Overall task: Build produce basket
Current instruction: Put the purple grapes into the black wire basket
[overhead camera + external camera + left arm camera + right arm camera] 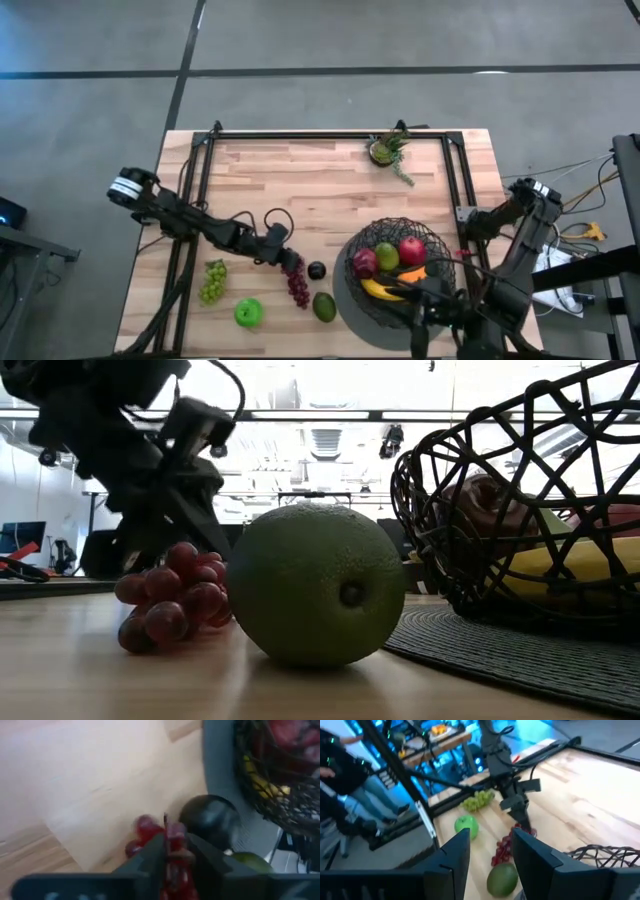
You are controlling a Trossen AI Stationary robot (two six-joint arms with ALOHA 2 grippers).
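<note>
My left gripper [283, 256] reaches in from the table's left and is shut on the purple grapes [297, 283]. A dark plum [316, 270], an avocado [324, 306], a green apple [248, 313] and green grapes [213, 281] lie on the wood around it. The dark wire basket [432, 243] stands on a grey disc to the right and holds red apples, a green pear, a banana and an orange piece. My right gripper [490, 855] is open near the basket's near side and touches nothing. My left gripper pinches the upper end of the purple grape bunch [176, 836] between its two fingers [150, 855]. It comes slanting down from the table's left. The bunch hangs below the fingers, and its lower grapes [150, 630] lie on the table.
A small potted plant [388, 150] stands near the far edge. A black frame rail [330, 135] runs around the table top. Cables [275, 215] loop beside the left arm. Bare wood [300, 185] lies between the fruit and the far edge. A person [340, 780] stands beyond the table.
</note>
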